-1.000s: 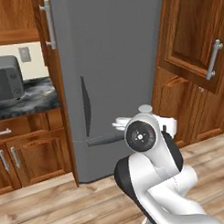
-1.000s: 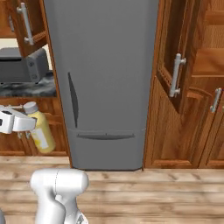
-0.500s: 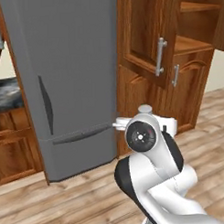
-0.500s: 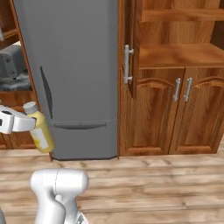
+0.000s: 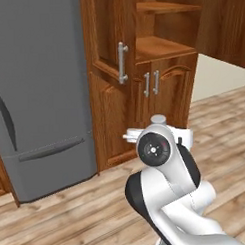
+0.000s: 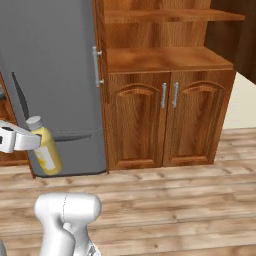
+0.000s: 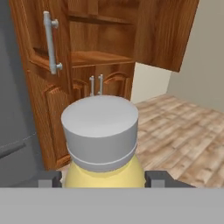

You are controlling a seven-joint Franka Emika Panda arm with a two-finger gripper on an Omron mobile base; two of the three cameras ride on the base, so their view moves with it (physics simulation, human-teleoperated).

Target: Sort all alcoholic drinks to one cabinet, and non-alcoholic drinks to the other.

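The end effector (image 7: 103, 179) grips the yellow juice bottle (image 6: 46, 150) by its sides, grey cap (image 7: 100, 127) up. Ahead, the wooden cabinet (image 6: 167, 90) stands open, its shelves bare.

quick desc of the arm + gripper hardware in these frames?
Glossy white rounded arm links with dark bands at the joints, and a round dark joint cap with a small silver hub facing the left base camera. The gripper body is a white block; its fingertips are small and dark grey. No cables visible.

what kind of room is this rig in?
Most likely a home kitchen: a tall grey fridge, a brown wooden cabinet with arched-panel doors and open shelves, and wood plank flooring. The gripper holds a yellow juice bottle.
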